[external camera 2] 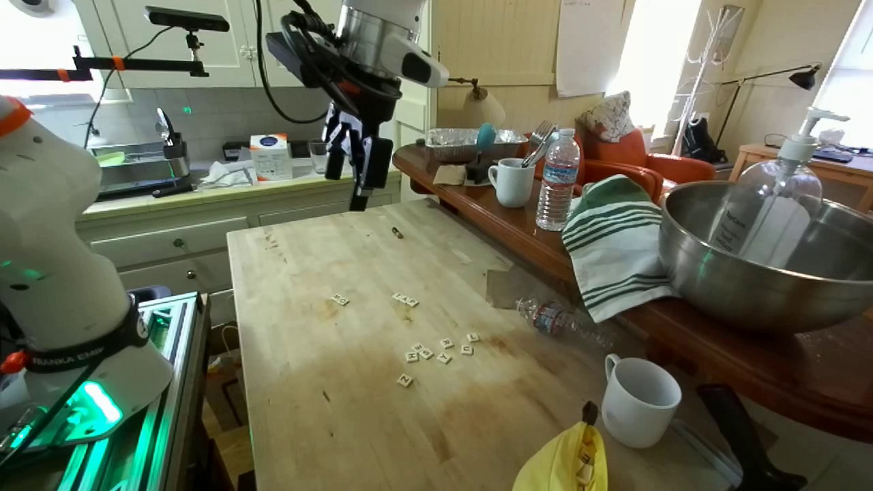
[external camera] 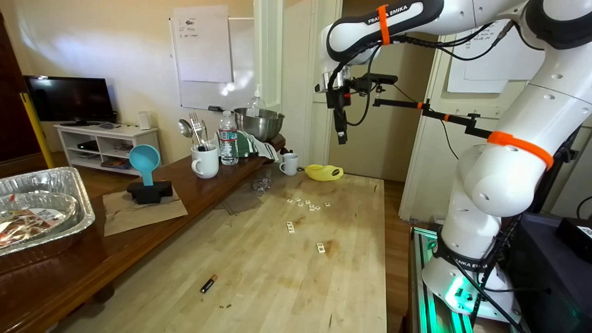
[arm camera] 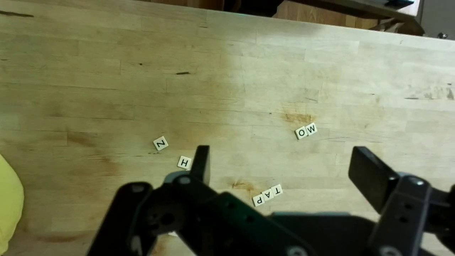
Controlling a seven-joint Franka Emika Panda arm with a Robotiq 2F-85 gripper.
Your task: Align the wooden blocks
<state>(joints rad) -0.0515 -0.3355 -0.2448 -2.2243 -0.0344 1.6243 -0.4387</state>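
Observation:
The wooden blocks are tiny pale letter tiles on the wooden table. Three form a touching row (arm camera: 267, 195), also seen in both exterior views (external camera: 290, 227) (external camera 2: 406, 299). Two more touch as a pair (arm camera: 306, 131), also in both exterior views (external camera: 320, 248) (external camera 2: 339, 299). An N tile (arm camera: 160, 143) lies apart, near an H tile (arm camera: 184, 162). Several scattered tiles (external camera 2: 426, 353) lie nearby; the gripper's finger hides most of them in the wrist view. My gripper (arm camera: 282, 160) is open and empty, high above the table, also in both exterior views (external camera: 342, 136) (external camera 2: 348, 184).
A battery (external camera: 208, 283) lies on the table. A yellow banana-shaped thing (external camera: 323, 172), a white mug (external camera: 289, 164) and a plastic bottle (external camera 2: 556, 319) are at one end. A raised dark wood counter (external camera: 185, 180) along one side holds a mug, bottle and metal bowl (external camera 2: 771, 279).

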